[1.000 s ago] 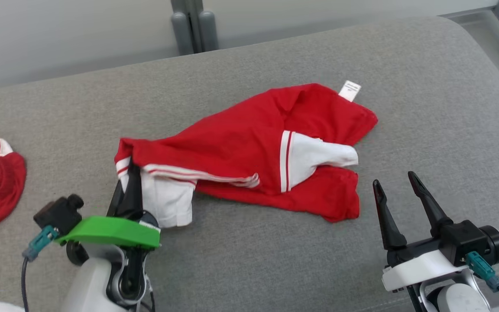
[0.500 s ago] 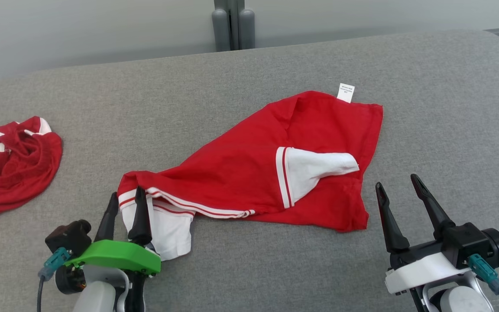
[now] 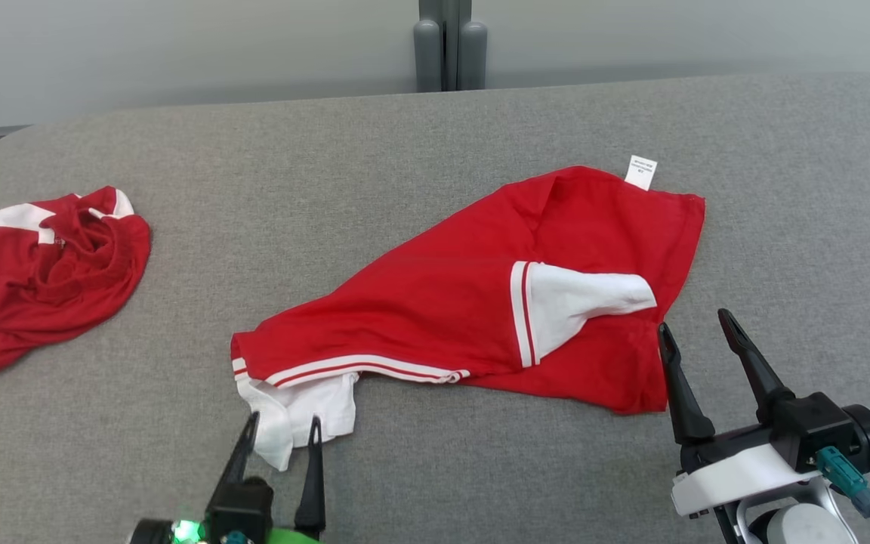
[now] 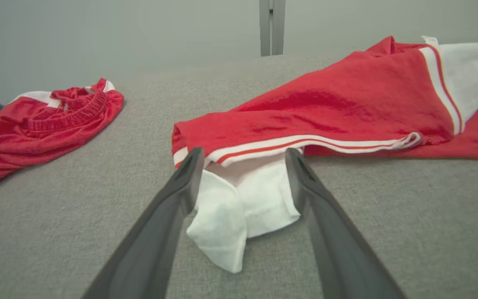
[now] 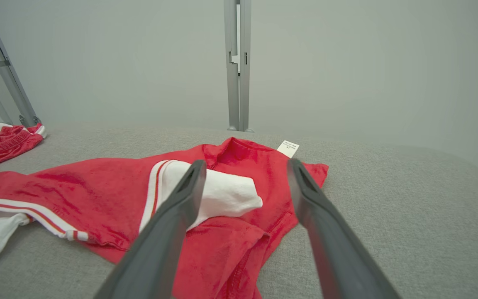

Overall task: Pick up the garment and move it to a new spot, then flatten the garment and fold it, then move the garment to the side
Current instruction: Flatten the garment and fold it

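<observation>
Our left arm sits low at the bottom edge of the head view, its fingers [image 3: 313,468] pointing away from us toward the garment [image 3: 435,310]. Our right arm rests at the lower right, with its fingers [image 3: 678,397] leaning up and a little to the left. The garment, red with white sleeves and striped trim, lies spread across the middle of the grey tabletop [image 3: 480,468]. It runs from its near left end to a far right corner where a white label [image 3: 641,171] sticks out. Its near white sleeve [image 3: 306,397] pokes out past the striped cuff and lies between the left jaws, one fingertip on either side of it; we cannot tell whether they brush the cloth. The left jaws stand wide apart and grip nothing. The right jaws sit at the garment's near right corner, with the left fingertip just at the red hem and the other over bare tabletop. The second white sleeve [image 3: 586,298] lies just beyond them. They too are spread wide and hold nothing. A second red garment [image 3: 42,279] lies bunched at the tabletop's far left, well apart.
</observation>
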